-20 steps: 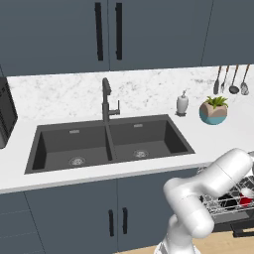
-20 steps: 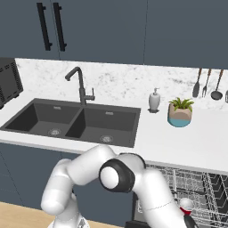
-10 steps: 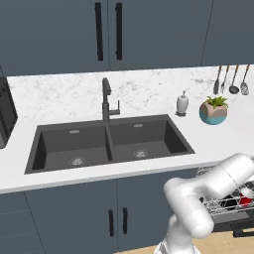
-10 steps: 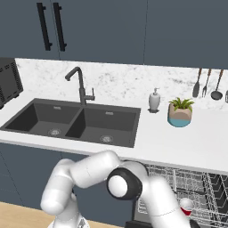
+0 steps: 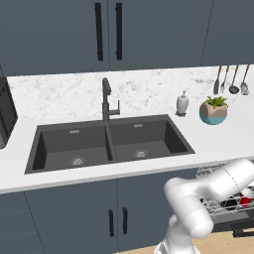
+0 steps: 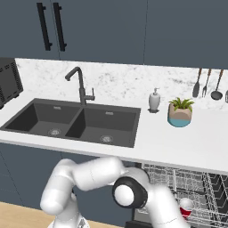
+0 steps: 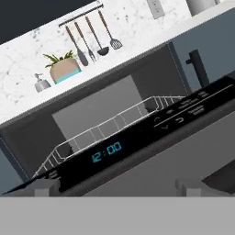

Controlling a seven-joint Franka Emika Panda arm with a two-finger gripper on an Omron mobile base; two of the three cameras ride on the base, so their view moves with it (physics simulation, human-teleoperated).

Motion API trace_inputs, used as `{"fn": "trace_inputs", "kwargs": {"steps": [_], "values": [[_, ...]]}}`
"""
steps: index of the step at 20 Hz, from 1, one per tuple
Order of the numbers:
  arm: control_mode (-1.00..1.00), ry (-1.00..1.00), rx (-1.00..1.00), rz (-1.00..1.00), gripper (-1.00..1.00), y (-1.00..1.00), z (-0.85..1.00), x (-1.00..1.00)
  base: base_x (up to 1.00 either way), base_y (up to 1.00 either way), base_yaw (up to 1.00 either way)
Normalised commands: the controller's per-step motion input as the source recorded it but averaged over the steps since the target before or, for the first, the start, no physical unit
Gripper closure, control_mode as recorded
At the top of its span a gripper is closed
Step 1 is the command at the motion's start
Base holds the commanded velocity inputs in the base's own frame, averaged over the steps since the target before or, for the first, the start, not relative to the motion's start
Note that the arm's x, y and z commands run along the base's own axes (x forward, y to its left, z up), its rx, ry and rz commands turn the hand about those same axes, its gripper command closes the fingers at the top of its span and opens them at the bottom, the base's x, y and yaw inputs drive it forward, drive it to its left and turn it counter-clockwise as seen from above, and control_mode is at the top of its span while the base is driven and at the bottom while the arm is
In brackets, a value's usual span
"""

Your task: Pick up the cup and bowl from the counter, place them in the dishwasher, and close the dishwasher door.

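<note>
Hand view: dishwasher door clock "12:00"

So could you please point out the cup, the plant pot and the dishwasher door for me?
cup (image 6: 185,208): right base view, on its red side, in the rack.
plant pot (image 6: 180,116): right base view, on its teal-and-beige wall.
dishwasher door (image 7: 151,137): hand view, on its dark top edge beside the clock.
</note>
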Motion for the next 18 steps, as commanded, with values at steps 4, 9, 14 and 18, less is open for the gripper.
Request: {"fn": "trace_inputs", "kwargs": {"steps": [4, 9, 14, 18], "values": [[-1.0, 0.0, 0.0, 0.0, -1.0, -0.02, -0.68, -0.14, 0.0, 0.0, 0.0], [-1.0, 0.0, 0.0, 0.0, -1.0, -0.02, -0.51, -0.03, 0.0, 0.0, 0.0], [-1.0, -0.06, 0.1, 0.0, -1.0, 0.0, -0.01, 0.0, 0.0, 0.0, 0.0], [-1.0, -0.07, 0.28, 0.0, -1.0, -0.12, 0.04, -0.15, 0.0, 0.0, 0.0]]}}
